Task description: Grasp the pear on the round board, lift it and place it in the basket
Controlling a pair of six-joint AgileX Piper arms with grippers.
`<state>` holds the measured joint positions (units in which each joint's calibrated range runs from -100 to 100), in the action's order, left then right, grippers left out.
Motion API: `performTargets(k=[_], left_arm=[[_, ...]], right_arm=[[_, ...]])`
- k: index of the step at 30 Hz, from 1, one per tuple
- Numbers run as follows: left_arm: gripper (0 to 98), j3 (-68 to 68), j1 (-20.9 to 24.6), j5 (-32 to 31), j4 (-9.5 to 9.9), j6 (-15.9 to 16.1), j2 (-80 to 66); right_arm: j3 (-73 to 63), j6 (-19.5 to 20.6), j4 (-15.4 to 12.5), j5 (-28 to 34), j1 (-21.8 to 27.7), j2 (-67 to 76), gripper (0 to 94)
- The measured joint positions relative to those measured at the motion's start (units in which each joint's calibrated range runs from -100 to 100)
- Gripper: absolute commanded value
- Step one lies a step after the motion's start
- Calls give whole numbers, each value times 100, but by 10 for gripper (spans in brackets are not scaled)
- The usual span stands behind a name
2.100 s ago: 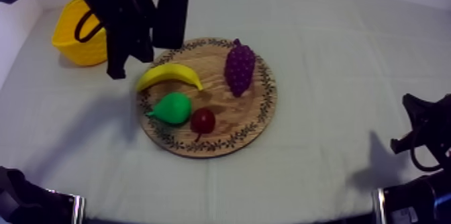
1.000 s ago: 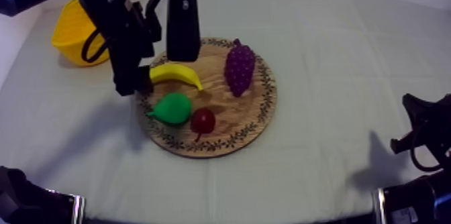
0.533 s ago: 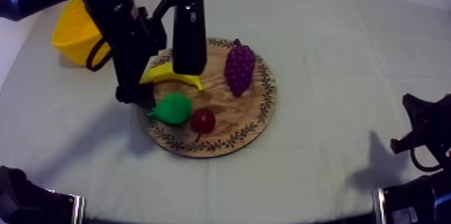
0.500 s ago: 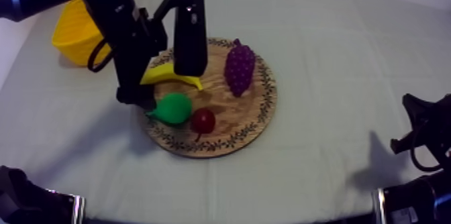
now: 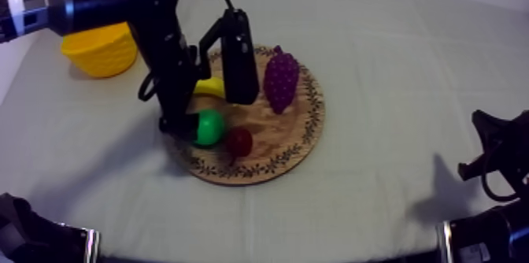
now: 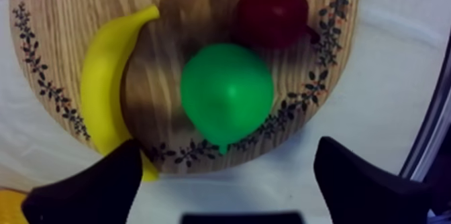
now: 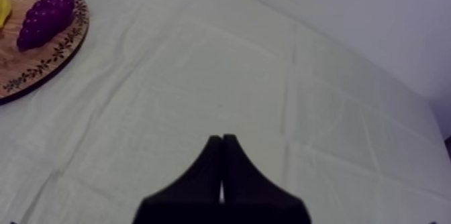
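Over the table from above, the left arm (image 5: 161,42) reaches across the wooden board (image 5: 308,132) and hangs right at the pear (image 5: 209,127), which lies on the board's left side; the banana (image 5: 209,87) is just behind it, the small red fruit (image 5: 239,142) just beside it, the grapes (image 5: 281,81) further off; the yellow basket (image 5: 98,52) sits well apart at the far left, so a loose hold could drop the pear on the cloth (image 5: 393,46) on the way. Down at the left wrist, the left gripper (image 6: 228,149) is spread wide with nothing between its fingers, and the pear lies beyond them with its narrow end pointing back at the gap. Here's the danger: that body is round and smooth, so an off-centre squeeze could squirt it out; one finger is close to the banana's end and the board's rim, and could catch either on the way in; the red fruit is so near that it may get nudged or pinched along. Across at the right wrist, the right gripper (image 7: 221,147) is closed on nothing, well clear of the board; no trouble likely from that side.
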<state>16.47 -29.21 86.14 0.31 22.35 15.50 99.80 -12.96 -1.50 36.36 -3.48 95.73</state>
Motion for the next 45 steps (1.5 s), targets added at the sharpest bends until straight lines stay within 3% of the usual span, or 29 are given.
performTargets(k=[24,28,36,45], left_arm=[[949,-210,-78,-558,-137,41,1292],[875,-256,-70,-626,-131,-51,1396],[636,-210,-63,-834,-146,-342,1462],[512,-32,-63,-869,-174,-517,1404]], right_arm=[[0,0,0,0,-2,0,4],[0,0,0,0,-2,0,4],[0,0,0,0,-12,0,4],[0,-11,0,0,-12,0,4]])
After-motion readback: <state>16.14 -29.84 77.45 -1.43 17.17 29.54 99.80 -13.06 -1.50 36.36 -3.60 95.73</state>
